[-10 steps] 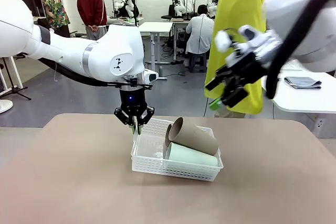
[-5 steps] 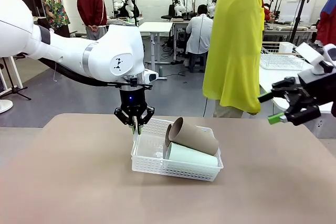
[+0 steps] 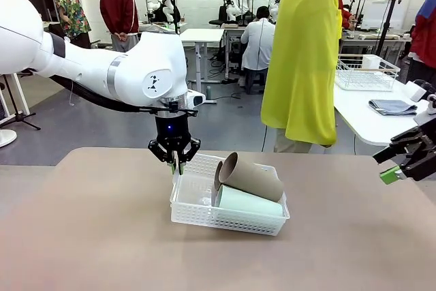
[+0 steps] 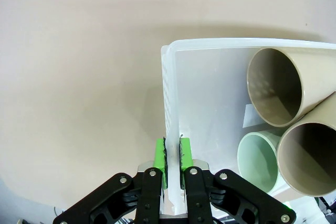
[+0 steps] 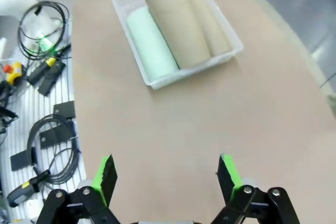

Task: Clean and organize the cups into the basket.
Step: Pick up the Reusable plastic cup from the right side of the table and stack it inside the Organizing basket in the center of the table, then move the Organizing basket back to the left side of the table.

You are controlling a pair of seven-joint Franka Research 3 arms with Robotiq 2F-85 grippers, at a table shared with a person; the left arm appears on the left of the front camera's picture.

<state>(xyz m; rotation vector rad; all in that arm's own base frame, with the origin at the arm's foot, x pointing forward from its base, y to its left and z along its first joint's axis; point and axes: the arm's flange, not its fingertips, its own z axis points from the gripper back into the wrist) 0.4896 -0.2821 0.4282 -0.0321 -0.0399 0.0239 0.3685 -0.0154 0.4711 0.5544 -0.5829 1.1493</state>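
Note:
The white basket (image 3: 225, 224) sits mid-table with three cups lying in it. A brown cup (image 3: 252, 176) rests tilted on top of a mint green cup (image 3: 248, 202). My left gripper (image 3: 176, 164) is shut on the basket's left end wall. In the left wrist view the green pads (image 4: 160, 156) pinch the basket (image 4: 169, 87) rim, and the open mouths of a beige cup (image 4: 275, 85), a mint cup (image 4: 257, 163) and a brown cup (image 4: 310, 158) face me. My right gripper (image 3: 403, 160) hangs open at the far right; in its own view the right gripper (image 5: 168, 174) is wide, well back from the basket (image 5: 194, 69).
A person in a yellow garment (image 3: 300, 59) stands at the table's far side. A side table at the right carries a wire basket (image 3: 364, 73) and a folded cloth (image 3: 392, 107). Cables and tools (image 5: 42, 51) lie beside the table's edge.
My right arm has swung away from above the basket, down and out to the table's right edge, still open. The left gripper, basket and cups have not moved.

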